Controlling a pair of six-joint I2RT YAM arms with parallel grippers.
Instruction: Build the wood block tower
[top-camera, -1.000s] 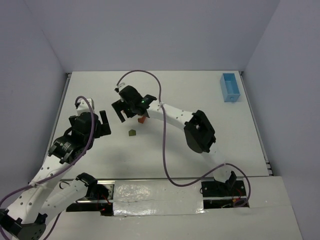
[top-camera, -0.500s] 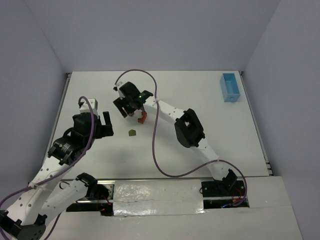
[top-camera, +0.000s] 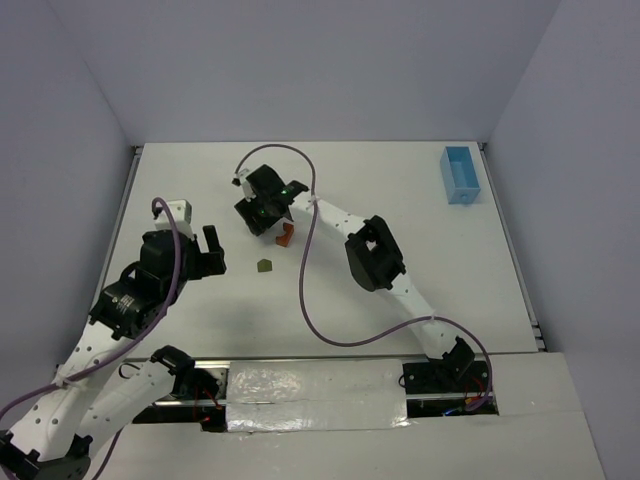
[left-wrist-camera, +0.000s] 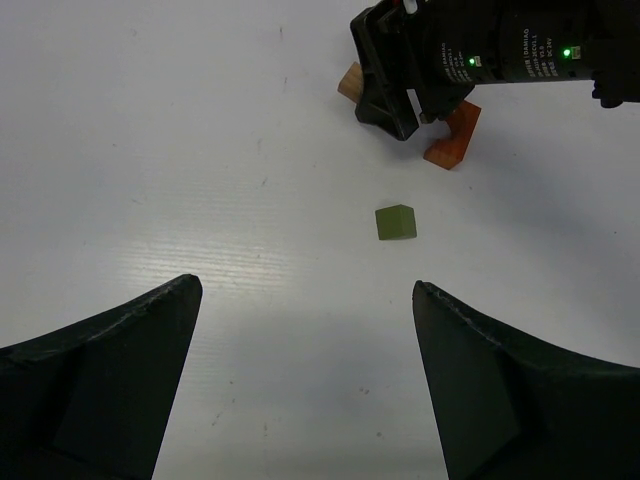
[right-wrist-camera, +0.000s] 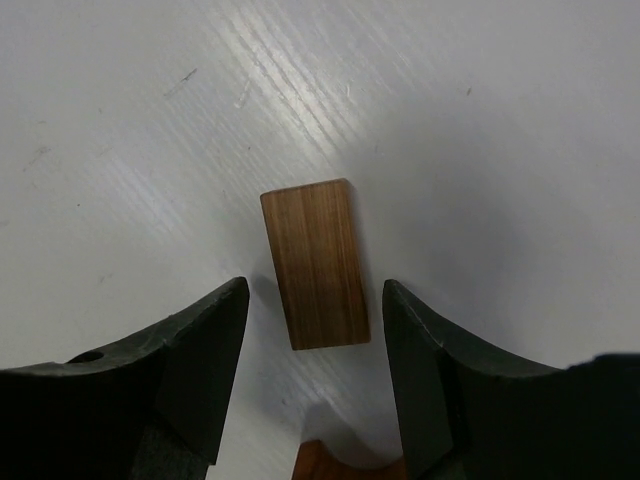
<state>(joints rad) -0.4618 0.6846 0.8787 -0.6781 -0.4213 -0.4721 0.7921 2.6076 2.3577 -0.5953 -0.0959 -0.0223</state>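
A brown wood block (right-wrist-camera: 315, 263) lies flat on the white table, and my right gripper (right-wrist-camera: 315, 290) stands open astride it with a narrow gap on each side. A reddish-orange arch block (top-camera: 286, 236) lies just to the right of those fingers (right-wrist-camera: 340, 465). The olive green cube (left-wrist-camera: 395, 222) sits alone nearer the arms (top-camera: 265, 266). My left gripper (left-wrist-camera: 307, 288) hangs wide open and empty, short of the cube (top-camera: 205, 250). From the left wrist view I see the right gripper (left-wrist-camera: 420, 60) covering most of the brown block (left-wrist-camera: 349, 82), with the arch (left-wrist-camera: 452, 140) beside it. No tower is in view.
A light blue rectangular box (top-camera: 461, 175) stands at the far right of the table. A purple cable (top-camera: 305, 290) loops off the right arm over the table's middle. Grey walls close in the table at the back and both sides.
My right gripper has shifted slightly right and down over the brown block, and its jaws have narrowed around it. The left arm has drawn back a little; its jaws stay wide.
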